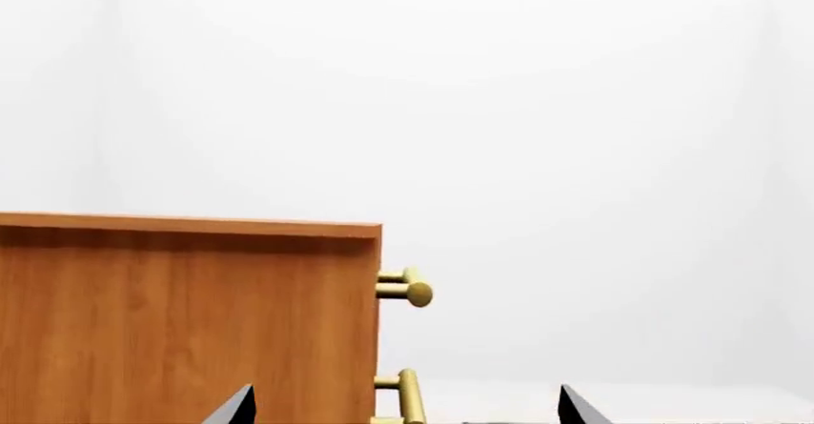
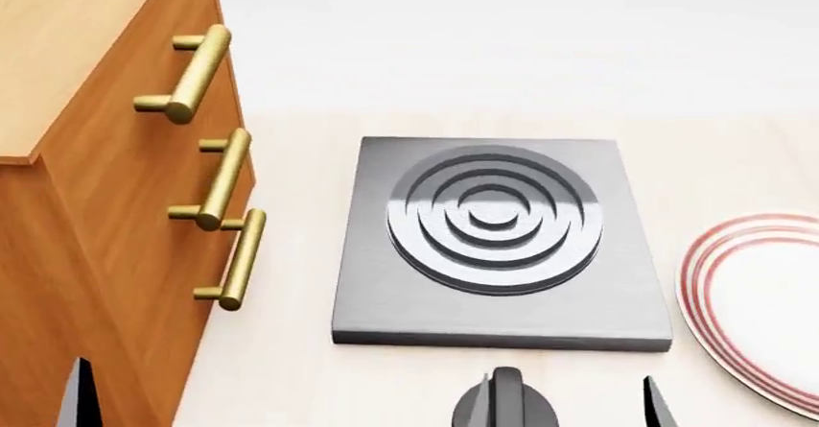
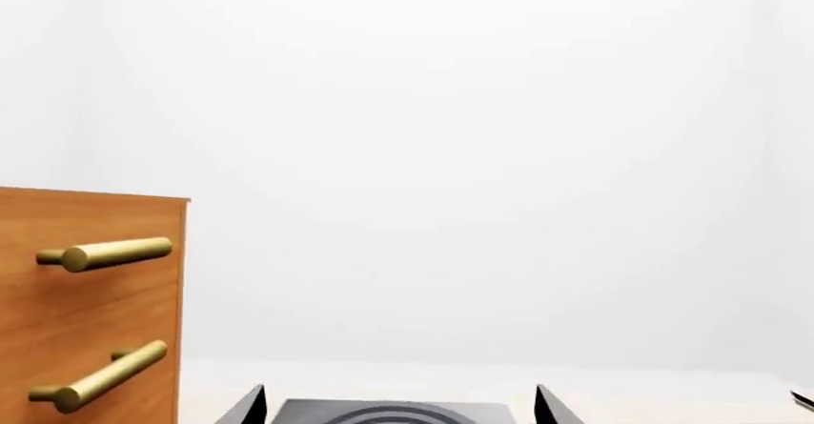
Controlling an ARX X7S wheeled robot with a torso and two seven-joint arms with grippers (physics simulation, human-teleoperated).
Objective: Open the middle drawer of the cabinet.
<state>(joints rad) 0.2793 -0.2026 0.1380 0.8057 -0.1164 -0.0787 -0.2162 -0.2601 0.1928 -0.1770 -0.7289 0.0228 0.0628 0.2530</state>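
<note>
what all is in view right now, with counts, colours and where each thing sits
cabinet: one, orange-brown wood with a lighter top, left side of the table
drawers: three, orange-brown fronts, all look shut; middle drawer between the other two
handles: three, brass bars, one per drawer; middle one
hotplate: one, grey with ringed centre, middle of the table, right of the cabinet
plate: one, white with red rim rings, right edge of the head view, partly cut off
table: one, pale wood, under everything
left hand: dark fingertips apart, holding nothing
right hand: dark fingertips apart, holding nothing
</note>
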